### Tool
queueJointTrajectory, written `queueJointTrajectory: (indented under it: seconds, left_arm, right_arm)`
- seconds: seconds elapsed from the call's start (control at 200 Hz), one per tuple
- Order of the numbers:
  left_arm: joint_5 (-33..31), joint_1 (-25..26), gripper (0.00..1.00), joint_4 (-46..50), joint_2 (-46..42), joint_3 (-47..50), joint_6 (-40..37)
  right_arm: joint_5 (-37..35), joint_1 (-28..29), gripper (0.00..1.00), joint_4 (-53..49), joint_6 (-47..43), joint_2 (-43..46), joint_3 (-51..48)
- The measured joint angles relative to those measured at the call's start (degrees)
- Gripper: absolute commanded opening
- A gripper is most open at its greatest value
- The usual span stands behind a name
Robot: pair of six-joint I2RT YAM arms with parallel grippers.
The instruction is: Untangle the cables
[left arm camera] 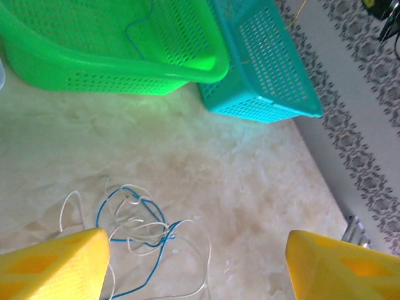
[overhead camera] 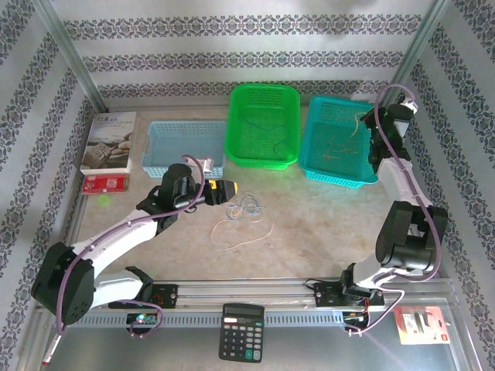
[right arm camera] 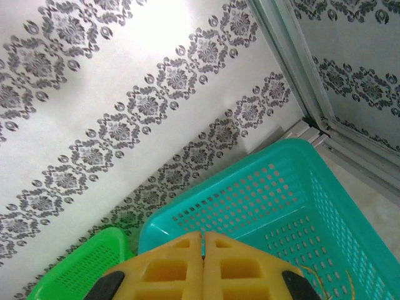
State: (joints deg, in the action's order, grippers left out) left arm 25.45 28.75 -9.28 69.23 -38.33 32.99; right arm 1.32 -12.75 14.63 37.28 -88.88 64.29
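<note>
Cables (overhead camera: 241, 212) are seen lying loose on the table (overhead camera: 325, 224), with the left gripper (overhead camera: 224, 188) held wide apart beside them.

In the left wrist view the white and blue cables (left arm camera: 140, 219) are spread in a tangle of loops on the bare table (left arm camera: 250, 181), between and just ahead of the yellow fingers (left arm camera: 56, 265); the left gripper (left arm camera: 197, 262) is parted and nothing is clasped in it; the green basket (overhead camera: 259, 161) and the teal basket (overhead camera: 332, 176) are set side by side behind the tangle, well apart from it; a blue wire (left arm camera: 134, 25) is seen inside the green basket; the right gripper (right arm camera: 203, 250) is pressed together on a pale yellow cable, raised over the teal basket (right arm camera: 250, 194) and turned towards the patterned wall (right arm camera: 125, 112).
</note>
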Motion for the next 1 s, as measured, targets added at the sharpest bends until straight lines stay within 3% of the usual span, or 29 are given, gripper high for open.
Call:
queueJointTrajectory:
  seconds: [0.095, 0.12, 0.215, 0.525, 0.684, 0.829, 1.004]
  left_arm:
    - [0.35, 0.0, 0.74, 1.55, 2.14, -1.4, -1.73]
    - [0.55, 0.0, 0.74, 1.84, 2.62, -1.7, -2.14]
    - [1.44, 0.02, 0.75, 3.21, 3.96, -2.71, -3.54]
    - [2.43, 2.4, 0.76, 8.98, 7.15, -7.65, -9.03]
    - [0.96, 6.16, 0.74, 12.33, 10.14, -9.44, -12.44]
    - [-2.4, 9.94, 0.66, 15.72, 14.43, -11.34, -15.82]
    - [-5.68, 10.95, 0.57, 16.65, 19.32, -12.9, -17.86]
  right_arm:
    - [0.11, 0.0, 0.44, 0.17, -0.22, -2.62, 0.0]
    - [0.22, 0.0, 0.51, 0.13, -0.37, -3.41, -0.02]
    - [0.83, 0.0, 0.61, -0.28, -1.05, -5.62, -0.24]
    - [3.65, 4.17, 0.64, -3.13, -1.27, -0.92, -4.37]
    - [6.51, 11.96, 0.64, -3.74, -1.22, 8.11, -8.94]
    - [8.48, 19.89, 0.64, -3.8, -1.16, 15.65, -15.47]
    - [8.63, 27.85, 0.64, -4.55, 0.13, 21.16, -26.01]
